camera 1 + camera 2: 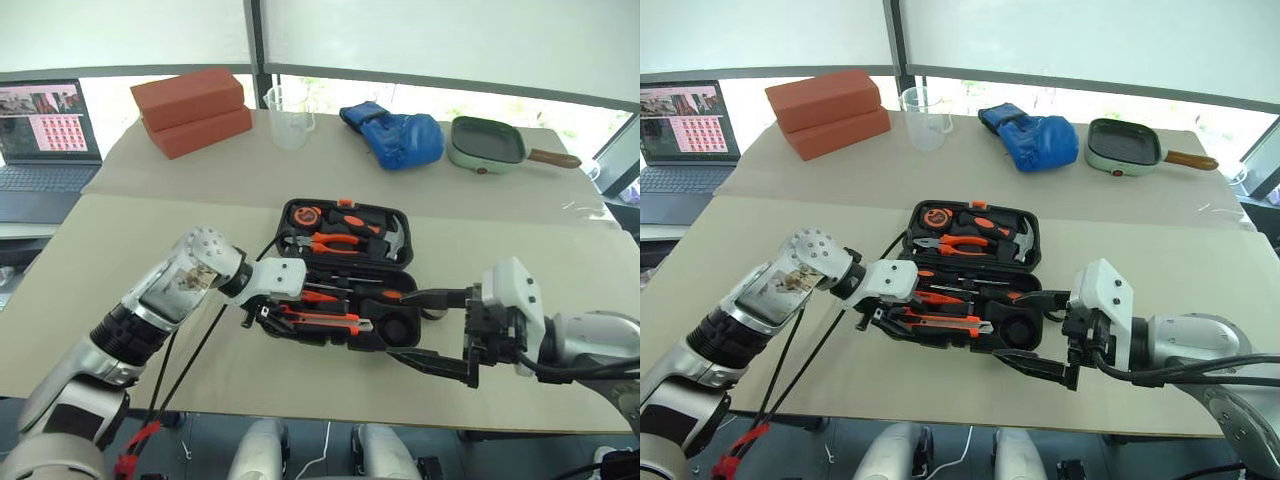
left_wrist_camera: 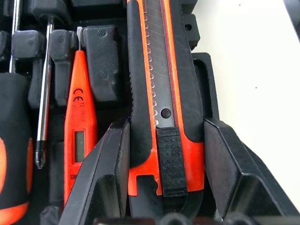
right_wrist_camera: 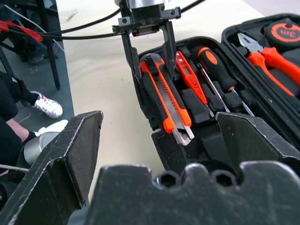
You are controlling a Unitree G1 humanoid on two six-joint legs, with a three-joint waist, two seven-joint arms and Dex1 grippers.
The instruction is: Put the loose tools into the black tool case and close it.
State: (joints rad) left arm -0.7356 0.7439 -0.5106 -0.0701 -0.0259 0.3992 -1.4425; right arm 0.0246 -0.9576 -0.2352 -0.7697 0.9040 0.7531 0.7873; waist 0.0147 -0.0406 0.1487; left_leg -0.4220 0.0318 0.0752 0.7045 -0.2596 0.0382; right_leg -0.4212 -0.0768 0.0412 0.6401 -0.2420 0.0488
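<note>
- Orange-black utility knife (image 2: 161, 93): rigid plastic-and-metal body, judged light; ribbed slider gives purchase, so grip across the flat sides near the butt.
- Long axis runs along the near row of the black tool case (image 1: 395, 225), beside the tester screwdriver (image 2: 80, 117).
- Left gripper (image 2: 164, 164) straddles the butt, fingers alongside, contact unclear.
- Right gripper (image 3: 159, 140) is fully open, empty, near the case on the worktop (image 1: 500, 230).

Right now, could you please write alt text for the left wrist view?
The left gripper has its two black fingers on either side of the orange-black utility knife in the black tool case. Beside it lie a slim orange tester screwdriver and a screwdriver shaft.
</note>
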